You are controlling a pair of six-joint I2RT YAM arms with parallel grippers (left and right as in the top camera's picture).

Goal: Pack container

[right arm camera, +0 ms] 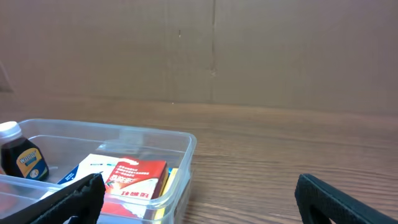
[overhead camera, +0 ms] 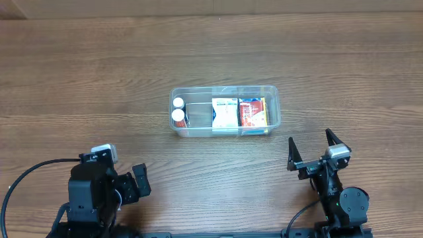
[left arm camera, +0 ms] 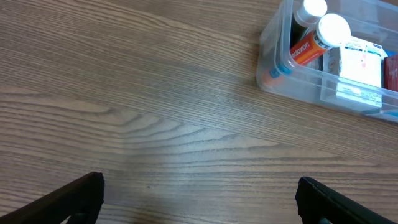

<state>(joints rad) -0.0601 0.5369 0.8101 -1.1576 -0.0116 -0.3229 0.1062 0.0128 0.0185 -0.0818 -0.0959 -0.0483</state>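
Note:
The clear plastic container (overhead camera: 274,99) sits at the table's middle. Inside it are two white-capped bottles (overhead camera: 178,110) at its left end, a white box (overhead camera: 225,112) and a red box (overhead camera: 252,112) with a yellow edge. The left wrist view shows the container's left end (left arm camera: 273,56) with the bottles (left arm camera: 333,30). The right wrist view shows its right end (right arm camera: 185,155), the red box (right arm camera: 135,177) and a dark bottle (right arm camera: 22,158). My left gripper (overhead camera: 135,182) is open and empty at the front left. My right gripper (overhead camera: 310,149) is open and empty, front right of the container.
The wooden table (overhead camera: 79,79) lies bare around the container. A brown cardboard wall (right arm camera: 211,50) stands behind the table in the right wrist view. Black cables (overhead camera: 26,178) run by the left arm's base.

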